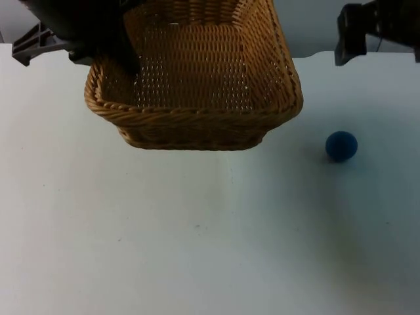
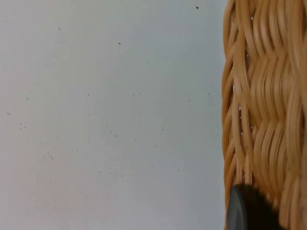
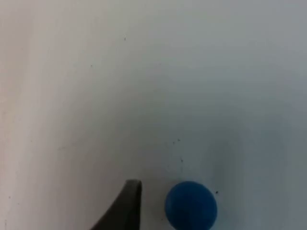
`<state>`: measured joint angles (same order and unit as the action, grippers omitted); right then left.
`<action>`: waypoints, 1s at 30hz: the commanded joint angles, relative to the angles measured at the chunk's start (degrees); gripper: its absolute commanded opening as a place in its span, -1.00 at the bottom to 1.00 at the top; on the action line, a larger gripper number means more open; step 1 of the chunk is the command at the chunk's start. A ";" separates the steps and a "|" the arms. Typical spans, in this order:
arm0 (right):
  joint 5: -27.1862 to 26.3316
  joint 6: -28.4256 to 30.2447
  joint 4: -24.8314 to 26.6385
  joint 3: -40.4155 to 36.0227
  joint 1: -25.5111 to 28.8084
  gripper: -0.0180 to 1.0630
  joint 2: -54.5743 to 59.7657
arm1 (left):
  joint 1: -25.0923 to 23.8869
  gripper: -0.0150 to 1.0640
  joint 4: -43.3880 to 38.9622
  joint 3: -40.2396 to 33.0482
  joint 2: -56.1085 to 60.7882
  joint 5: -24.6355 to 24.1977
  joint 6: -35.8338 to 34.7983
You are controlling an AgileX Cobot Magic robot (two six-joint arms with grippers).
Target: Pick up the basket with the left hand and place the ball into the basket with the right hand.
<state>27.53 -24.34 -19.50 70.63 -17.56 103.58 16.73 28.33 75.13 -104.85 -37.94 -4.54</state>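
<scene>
While one basket [image 1: 197,98] hangs lifted, one ball [image 1: 341,146] lies apart.

White table top [image 1: 164,249], grey partition wall [image 1: 308,26]

Place: a robot test bench in a lab, by my reckoning.
Surface: the bare white table [image 1: 197,249] under my arms, finely speckled.
Backdrop: a plain grey partition wall [image 1: 308,26] closing off its far edge.
Furnishing: nothing homely, just my black arms over it.
</scene>
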 commanded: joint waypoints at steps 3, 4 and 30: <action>-4.28 -1.38 0.37 0.38 0.24 0.93 5.15 | 0.00 -0.98 0.70 0.13 0.71 1.23 -0.37; -4.45 -1.38 0.46 0.38 0.24 0.93 6.37 | 0.00 -0.98 0.70 0.13 0.72 1.33 -0.37; 2.44 6.93 9.76 9.38 1.03 0.93 19.27 | 0.00 -0.98 -0.61 0.13 0.72 1.21 -0.37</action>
<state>28.70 -18.41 -10.40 79.17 -16.95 122.29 16.73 27.02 75.13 -104.85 -37.94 -4.58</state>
